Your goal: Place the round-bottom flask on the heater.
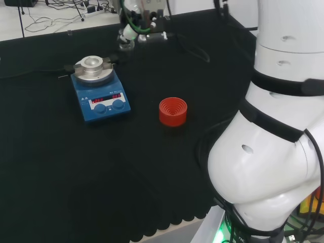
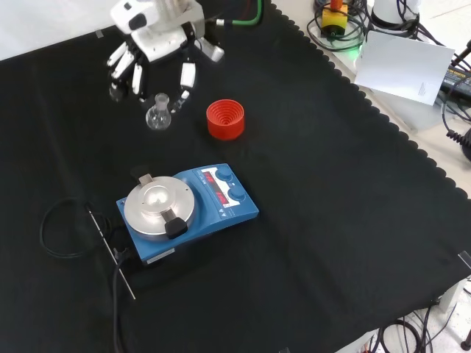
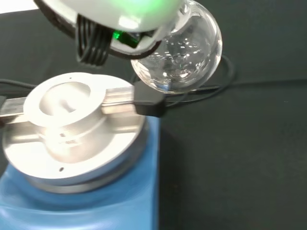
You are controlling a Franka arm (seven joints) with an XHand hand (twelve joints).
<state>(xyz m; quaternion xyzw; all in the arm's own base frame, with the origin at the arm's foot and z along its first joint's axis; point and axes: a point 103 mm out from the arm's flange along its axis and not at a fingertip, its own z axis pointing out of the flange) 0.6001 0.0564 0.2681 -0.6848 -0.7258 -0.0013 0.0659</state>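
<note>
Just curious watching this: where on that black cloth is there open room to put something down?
Wide bare cloth lies right of the blue heater in the front view. It is crowded near the red ring, flask and hand.

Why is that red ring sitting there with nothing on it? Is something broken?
Nothing looks broken or spilled. The red ring is a stand, bare because the hand holds the round-bottom flask above the cloth, short of the heater.

Hand (image 2: 151, 44) holds round-bottom flask (image 2: 157, 114) above cloth, left of red stand (image 2: 225, 119); blue heater (image 2: 184, 209) nearer.
</note>
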